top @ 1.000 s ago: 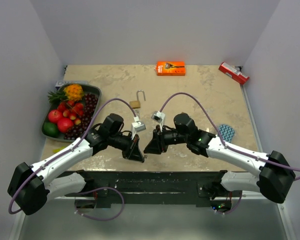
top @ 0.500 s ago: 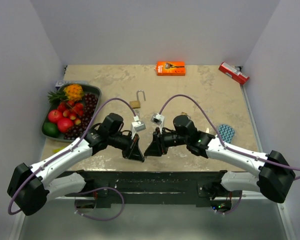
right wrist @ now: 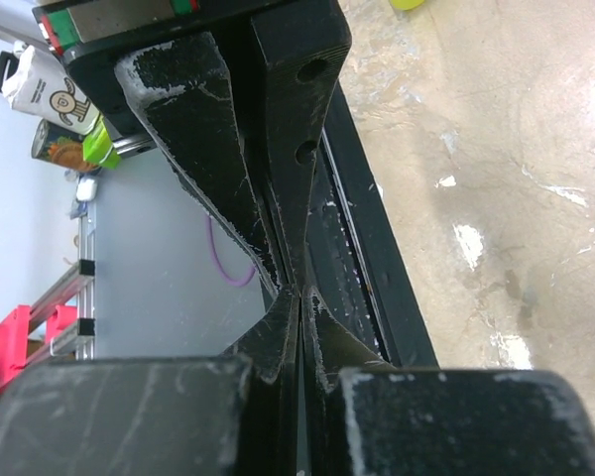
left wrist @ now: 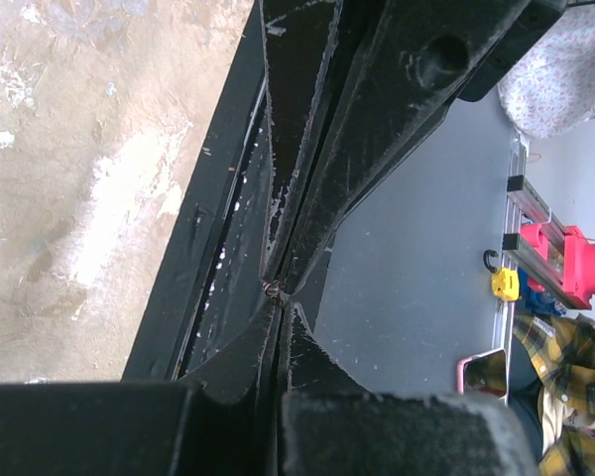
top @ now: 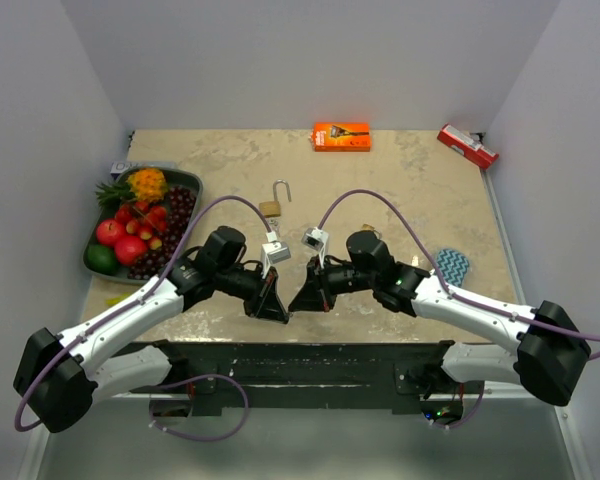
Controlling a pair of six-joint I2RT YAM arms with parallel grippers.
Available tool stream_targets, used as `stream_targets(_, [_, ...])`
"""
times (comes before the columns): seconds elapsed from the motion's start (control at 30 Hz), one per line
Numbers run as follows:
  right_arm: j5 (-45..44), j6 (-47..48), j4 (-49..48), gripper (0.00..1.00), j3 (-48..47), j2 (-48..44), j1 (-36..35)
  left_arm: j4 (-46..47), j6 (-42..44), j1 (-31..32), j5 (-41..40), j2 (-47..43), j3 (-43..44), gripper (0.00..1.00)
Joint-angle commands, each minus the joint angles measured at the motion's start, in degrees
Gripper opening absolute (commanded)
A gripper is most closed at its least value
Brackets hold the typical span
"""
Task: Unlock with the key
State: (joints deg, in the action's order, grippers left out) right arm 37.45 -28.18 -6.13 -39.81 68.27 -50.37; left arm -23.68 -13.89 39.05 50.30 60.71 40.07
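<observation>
Currently: padlock (top: 271,208) lies just above frame centre on table (top: 420,180), shackle swung open, apart from both claws. Left gripper (top: 278,311) and right gripper (top: 298,300) both pinched closed, tips nearly meeting, low centre.

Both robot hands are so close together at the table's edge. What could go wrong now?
The left gripper and right gripper sit almost tip to tip, jaws shut, so a small move might knock them together. The left arm's purple cable arches close by the padlock; a swing could perhaps drag it.
</observation>
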Motion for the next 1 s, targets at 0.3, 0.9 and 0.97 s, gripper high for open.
stream_targets(0.3, [-4.66,-4.07,-5.47,0.00,1.75,-1.47,2.01,3.11,-2.02,-0.46,-8.19,-3.49,2.81,0.66])
stream_targets(0.9, [-8.81,-6.97,-11.18,0.00,5.54,-5.52,46.67,27.38,1.04,-0.46,-32.64,24.51,19.90,0.96])
stream_targets(0.97, [-8.45,-8.29,-11.97,0.00,5.62,-6.21,49.04,27.02,1.67,-0.11,-31.33,34.06,24.94,0.95])
